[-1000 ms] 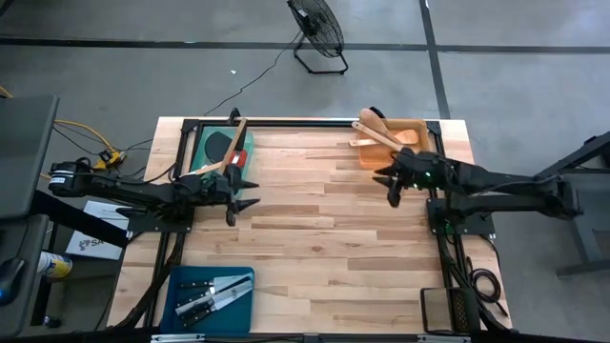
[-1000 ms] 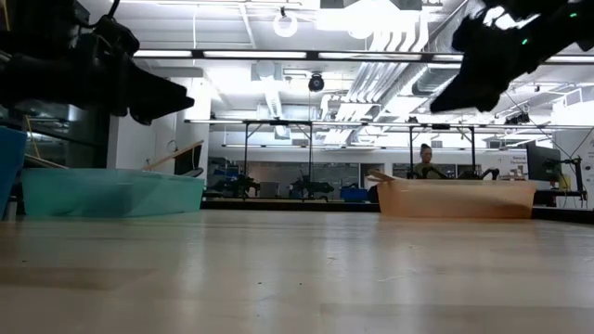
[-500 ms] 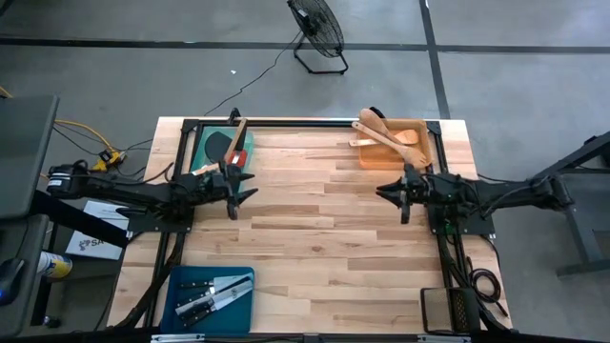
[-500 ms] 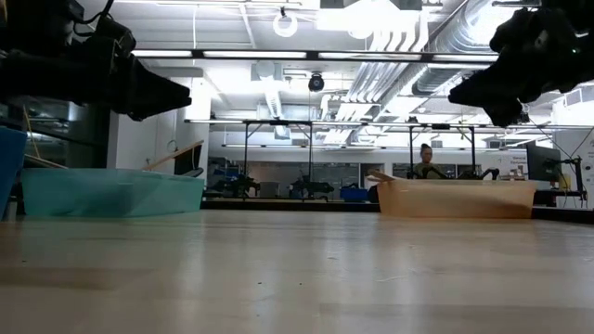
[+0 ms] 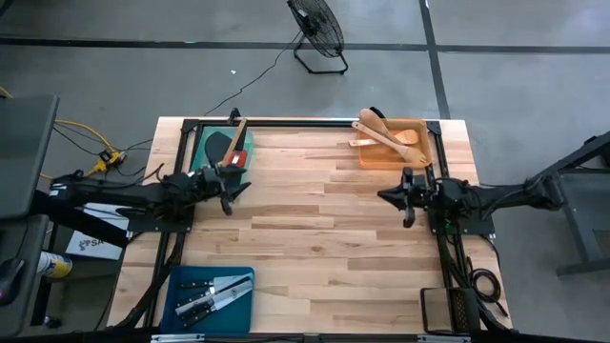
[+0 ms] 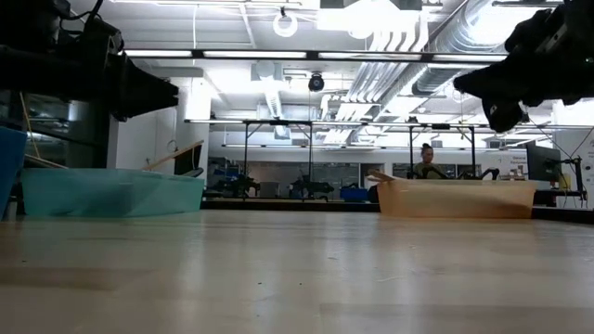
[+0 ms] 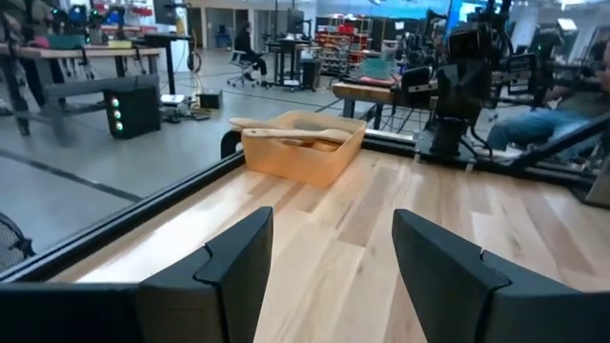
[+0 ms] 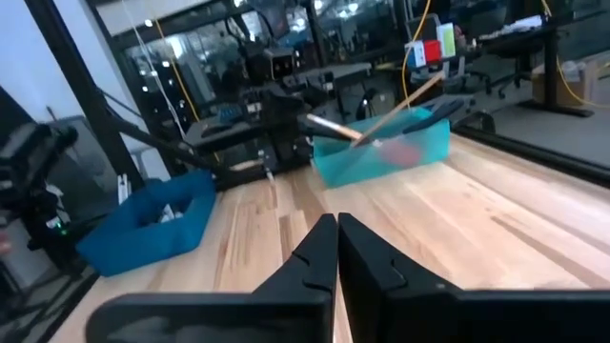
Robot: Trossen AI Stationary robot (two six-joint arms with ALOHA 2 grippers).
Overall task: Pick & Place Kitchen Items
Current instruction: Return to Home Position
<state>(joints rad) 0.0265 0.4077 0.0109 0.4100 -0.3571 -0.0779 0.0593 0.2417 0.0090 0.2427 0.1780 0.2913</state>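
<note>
My left gripper (image 5: 232, 191) hangs open and empty above the table's left side, near the green tray (image 5: 205, 151). That tray holds spatulas (image 5: 232, 145), one with a wooden handle leaning on its rim. My right gripper (image 5: 406, 200) hangs shut and empty above the table's right side, just near of the orange tray (image 5: 419, 143), where wooden spoons (image 5: 386, 135) lie. Black-handled knives (image 5: 212, 293) lie in the blue tray (image 5: 186, 286) at the near left. In the wrist views the left fingers (image 7: 238, 257) stand apart and the right fingers (image 8: 319, 252) are closed together.
Bare wooden tabletop (image 5: 324, 229) lies between the two arms. A black frame rail (image 5: 305, 121) runs along the table's far edge and down both sides. A floor fan (image 5: 316, 33) stands beyond the far edge. A person sits far off in the room (image 6: 426, 160).
My right gripper has drawn back from beside the orange tray toward the table's right and near edges. My left gripper has drawn back a little toward the table's left edge. No utensil has moved.
</note>
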